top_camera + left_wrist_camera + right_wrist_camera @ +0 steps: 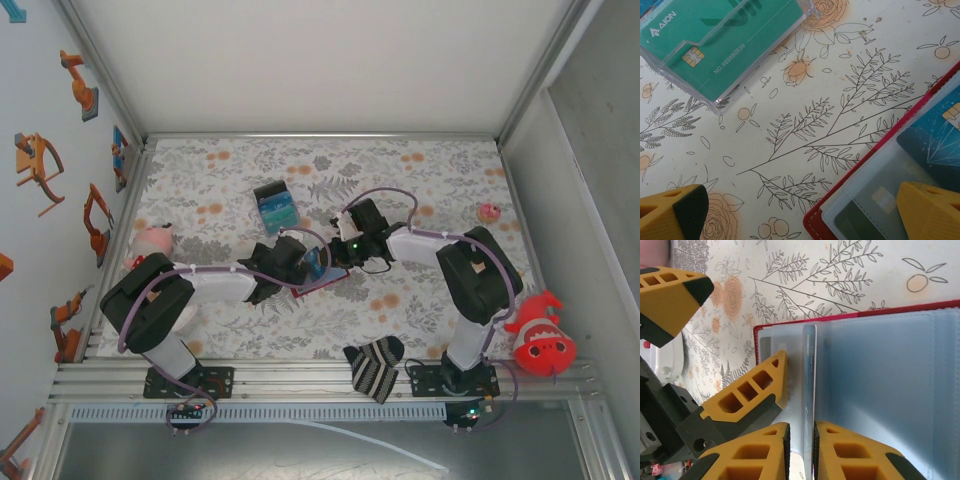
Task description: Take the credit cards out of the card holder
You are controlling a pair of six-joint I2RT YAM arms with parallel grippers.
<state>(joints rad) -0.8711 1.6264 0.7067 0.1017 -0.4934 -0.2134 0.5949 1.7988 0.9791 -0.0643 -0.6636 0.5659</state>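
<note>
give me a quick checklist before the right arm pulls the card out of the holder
1. credit card edge sits between right fingers: ok
2. right fingers clamped tight on it: cannot tell, slim gap on one side
3. left fingers open, one over the card holder: ok
4. that finger pressing the holder down: cannot tell
5. clear box of cards lies apart from the holder: ok
</note>
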